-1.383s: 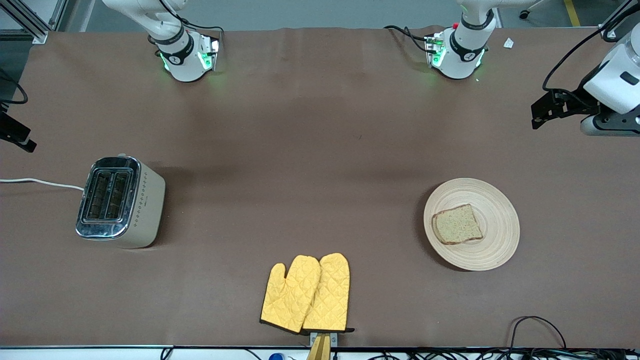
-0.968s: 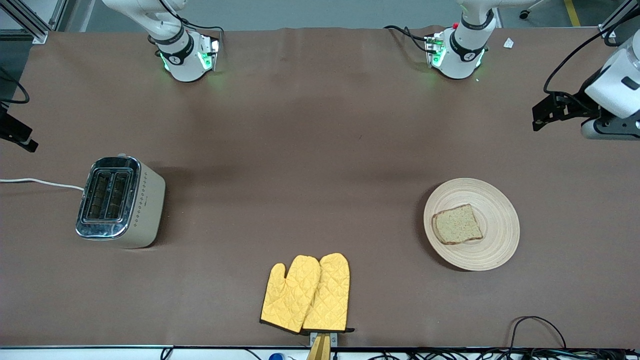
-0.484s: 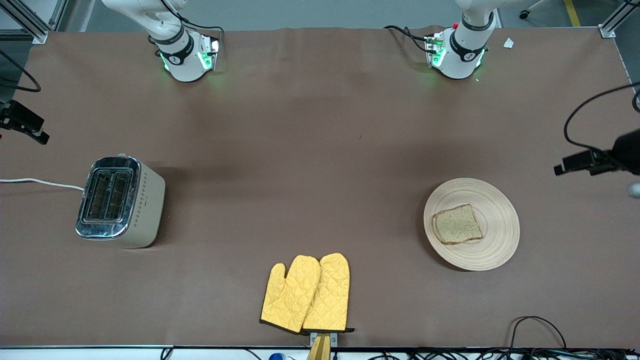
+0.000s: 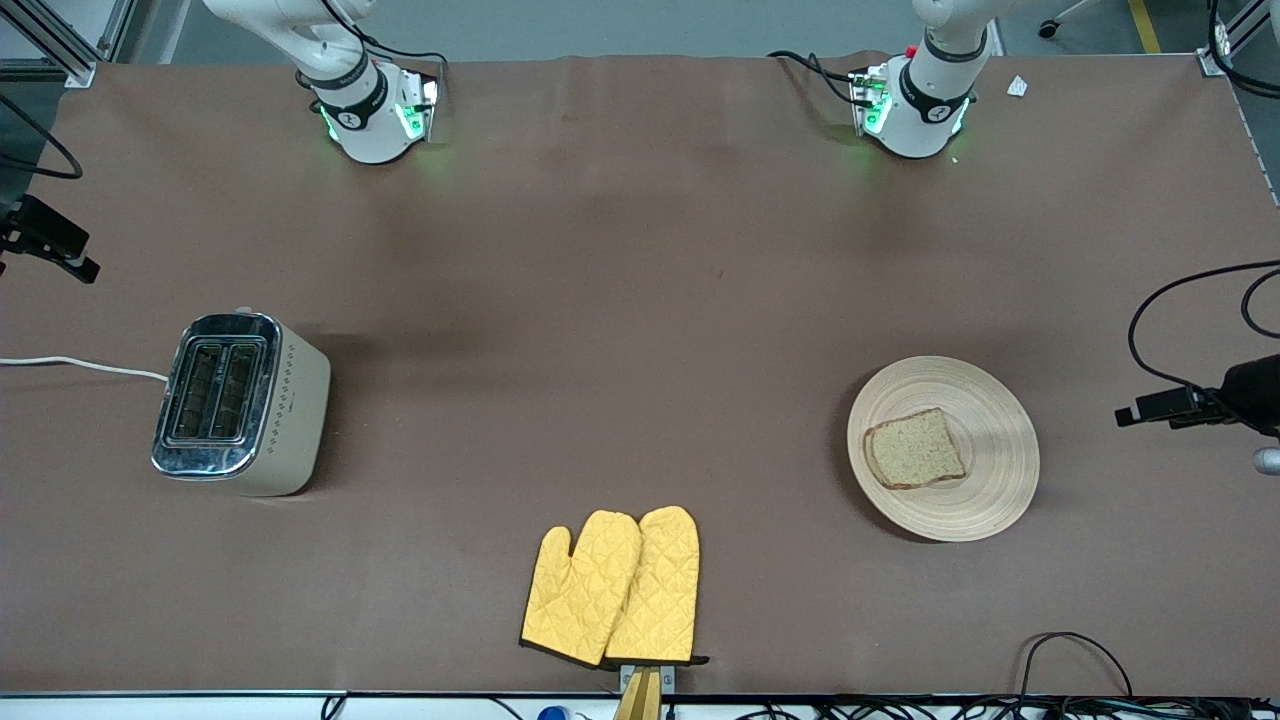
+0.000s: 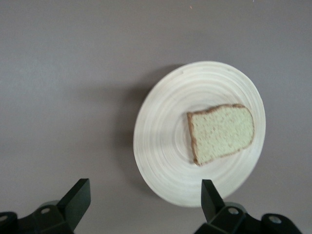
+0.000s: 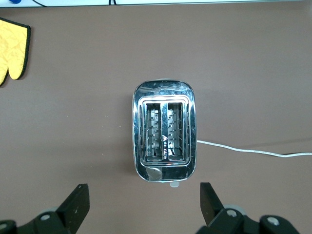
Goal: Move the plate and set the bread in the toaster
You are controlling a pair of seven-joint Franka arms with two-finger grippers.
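Left gripper [image 5: 144, 207] lowered beside one plate [image 4: 990, 500], one bread [image 4: 915, 449]

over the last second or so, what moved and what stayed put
The left gripper, open, has swung from up near its end of the table down to beside the plate. The bread, toaster and yellow oven mitts have not shifted. The right gripper hangs open over the toaster.
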